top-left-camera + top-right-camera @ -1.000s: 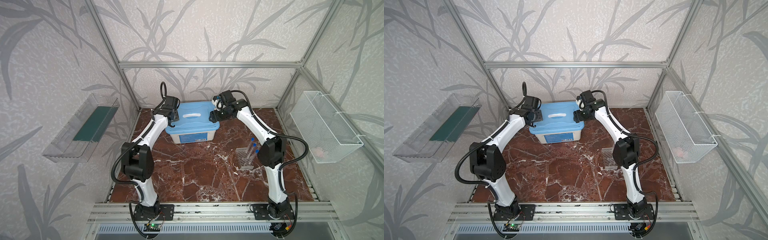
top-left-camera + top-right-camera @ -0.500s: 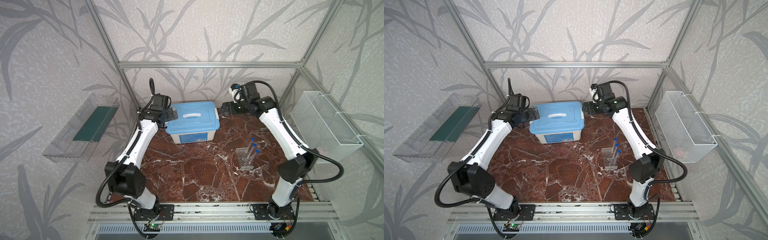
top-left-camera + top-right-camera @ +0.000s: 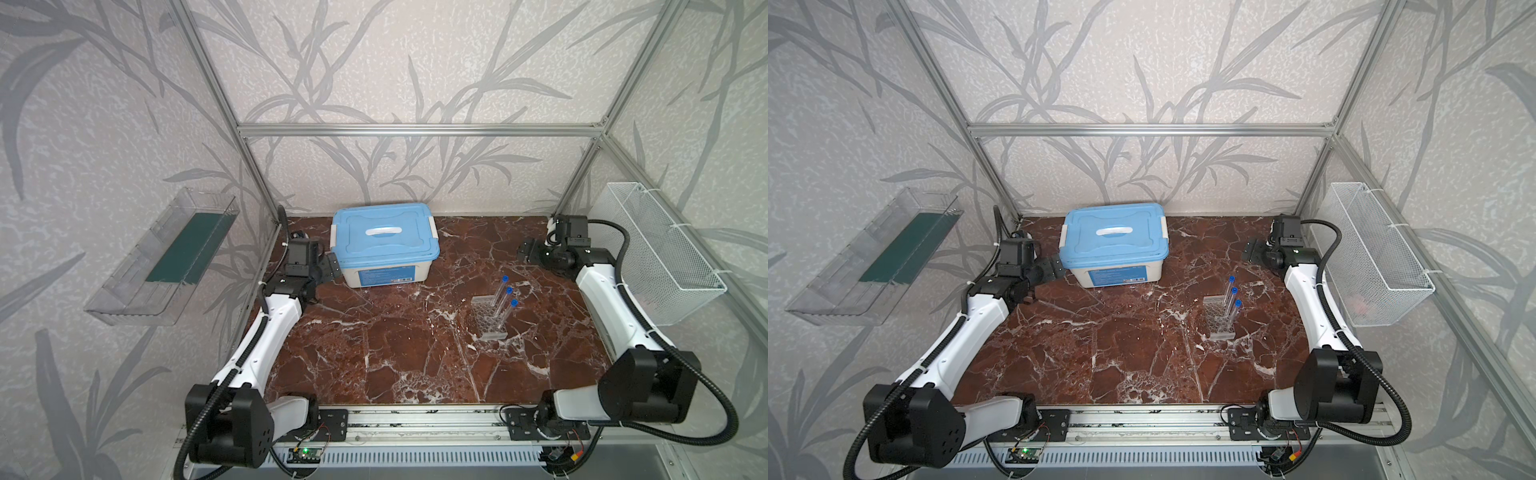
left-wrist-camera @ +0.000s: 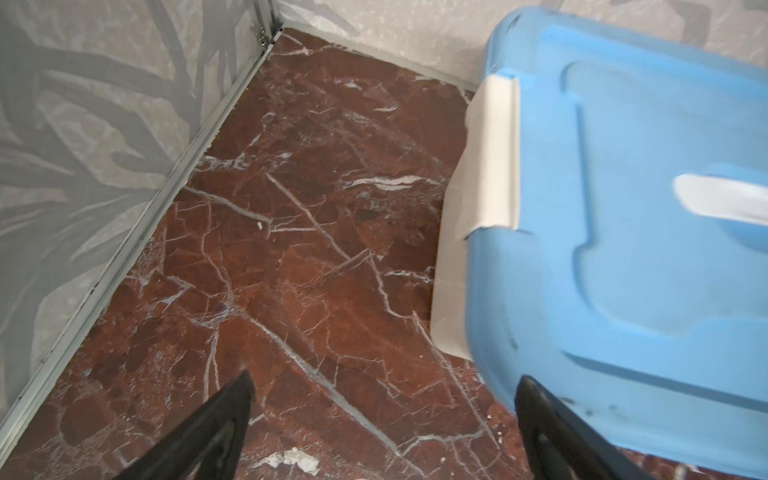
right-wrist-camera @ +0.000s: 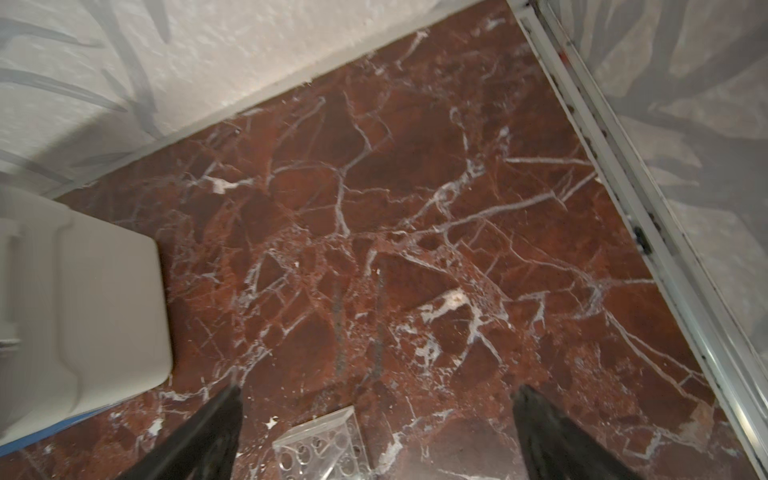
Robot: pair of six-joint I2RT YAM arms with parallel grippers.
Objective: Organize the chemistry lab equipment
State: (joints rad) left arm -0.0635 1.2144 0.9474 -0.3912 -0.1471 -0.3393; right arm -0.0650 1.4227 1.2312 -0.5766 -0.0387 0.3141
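Surface: red-brown marble-pattern tabletop (image 3: 374,353) with white veining, flat, walled in at the back and both sides. Only two items sit directly on it.

1. White plastic tub (image 3: 382,276), at the back, left of centre and close to the back wall. Its blue lid (image 3: 384,241) is on, white handle on top, and a white latch shows on each short side.
2. Clear many-holed tube rack (image 3: 484,318), right of centre around mid-depth, well apart from the tub. It holds three clear test tubes (image 3: 508,290) with blue caps, all in holes on its right side and leaning towards the back.

Remaining marble is bare in both top views.
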